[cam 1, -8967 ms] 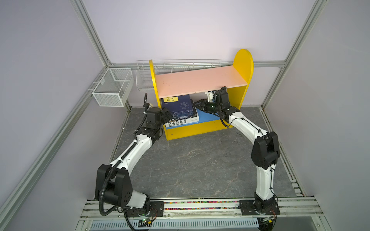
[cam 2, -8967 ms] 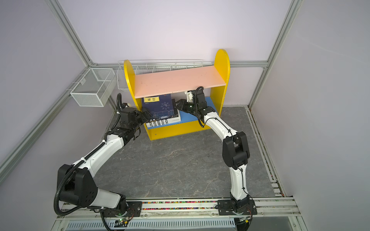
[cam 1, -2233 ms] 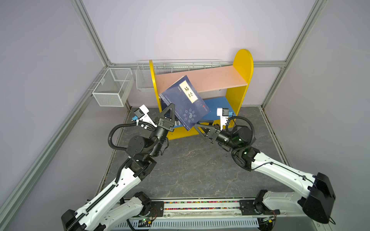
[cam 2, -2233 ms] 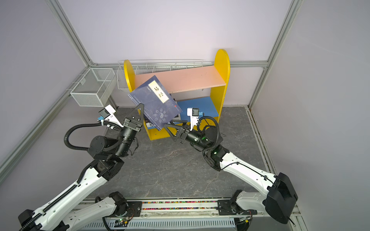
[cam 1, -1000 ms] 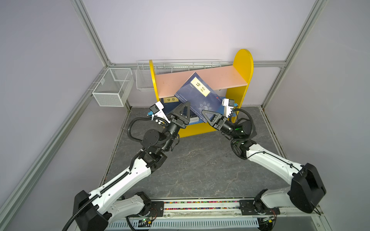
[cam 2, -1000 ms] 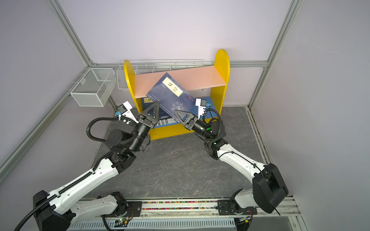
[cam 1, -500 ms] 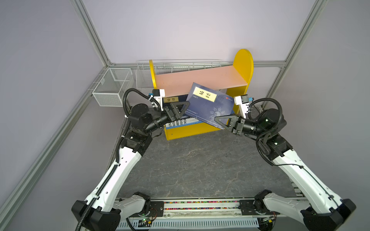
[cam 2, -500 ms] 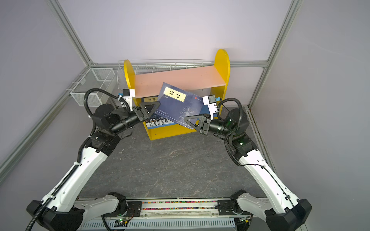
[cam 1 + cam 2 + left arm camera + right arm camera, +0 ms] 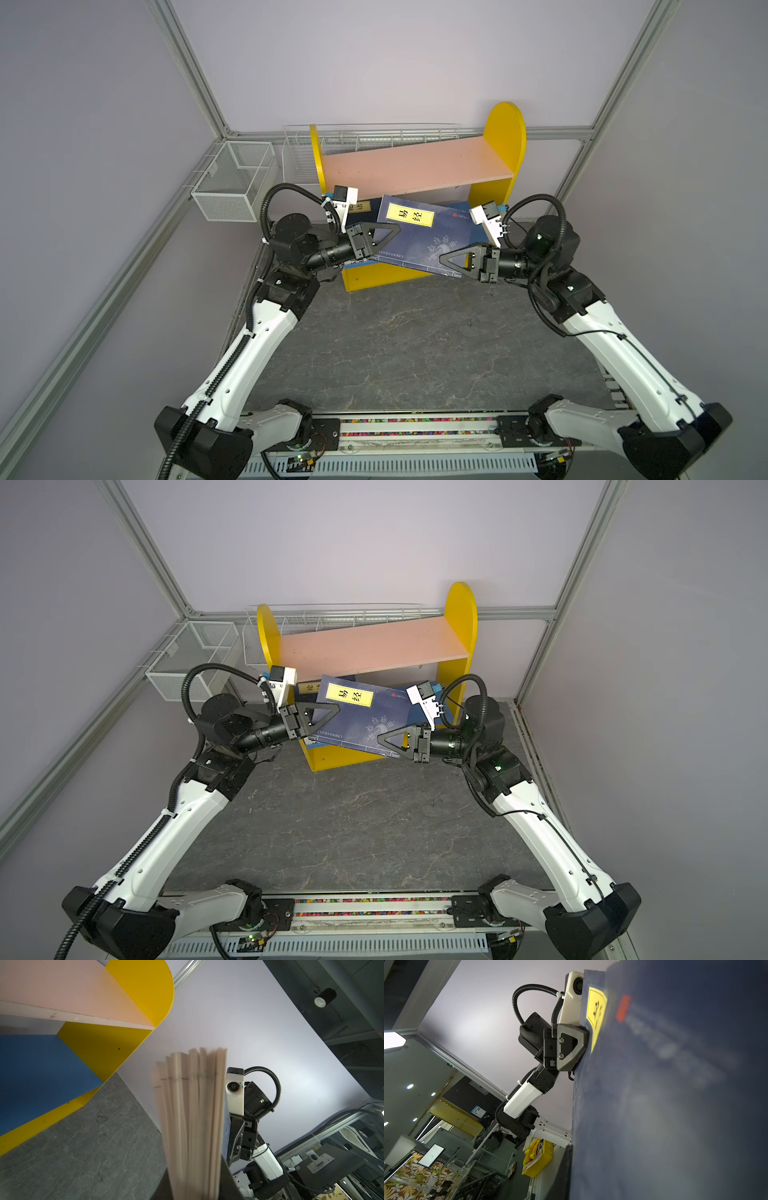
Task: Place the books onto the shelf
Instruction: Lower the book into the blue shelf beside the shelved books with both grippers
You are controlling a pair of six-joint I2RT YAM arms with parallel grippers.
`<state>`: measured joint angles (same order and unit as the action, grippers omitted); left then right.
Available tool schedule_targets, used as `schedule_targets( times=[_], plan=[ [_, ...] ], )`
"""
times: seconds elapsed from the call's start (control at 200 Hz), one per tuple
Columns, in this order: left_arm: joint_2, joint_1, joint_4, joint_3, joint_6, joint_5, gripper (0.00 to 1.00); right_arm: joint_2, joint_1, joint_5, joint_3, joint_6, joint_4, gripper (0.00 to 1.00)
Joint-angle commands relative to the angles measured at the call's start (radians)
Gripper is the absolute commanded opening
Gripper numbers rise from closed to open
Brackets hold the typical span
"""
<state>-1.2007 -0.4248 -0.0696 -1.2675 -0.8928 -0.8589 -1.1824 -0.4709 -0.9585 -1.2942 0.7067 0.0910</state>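
A navy blue book (image 9: 419,239) (image 9: 365,721) with a yellow title label hangs tilted before the lower opening of the shelf (image 9: 415,166) (image 9: 374,646). My left gripper (image 9: 392,232) (image 9: 332,710) is shut on its left edge. In the left wrist view the page block (image 9: 193,1115) stands between the jaws. My right gripper (image 9: 446,258) (image 9: 384,738) is shut on the book's right front corner, and the cover (image 9: 675,1084) fills the right wrist view. Another navy book (image 9: 360,206) lies on the lower tier, mostly hidden.
A white wire basket (image 9: 232,187) hangs on the left wall frame and a second one (image 9: 374,139) runs behind the shelf. The shelf stands at the back of the grey stone-patterned floor (image 9: 415,340). The arms' base rail (image 9: 415,428) runs along the front edge.
The navy book has come down from in front of the pink board to the lower opening and lies flatter. My left gripper has reached in and closed on its left edge.
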Motion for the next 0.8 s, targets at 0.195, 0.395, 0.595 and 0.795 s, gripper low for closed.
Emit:
schedule_targets(
  times=[0.195,0.395,0.595,0.795],
  plan=[
    [0.115,0.004,0.039,0.064,0.066,0.235,0.0,0.06,0.008,0.178,0.061,-0.06,-0.006,0.46],
    [0.167,0.005,-0.165,0.203,-0.036,0.384,0.0,0.14,0.008,0.294,0.268,0.091,-0.234,0.48],
    [0.196,0.004,-0.241,0.278,-0.052,0.485,0.0,0.144,0.0,0.369,0.288,0.109,-0.238,0.49],
    [0.206,0.003,-0.342,0.336,-0.103,0.511,0.0,0.08,-0.007,0.354,0.284,0.17,-0.328,0.65]
  ],
)
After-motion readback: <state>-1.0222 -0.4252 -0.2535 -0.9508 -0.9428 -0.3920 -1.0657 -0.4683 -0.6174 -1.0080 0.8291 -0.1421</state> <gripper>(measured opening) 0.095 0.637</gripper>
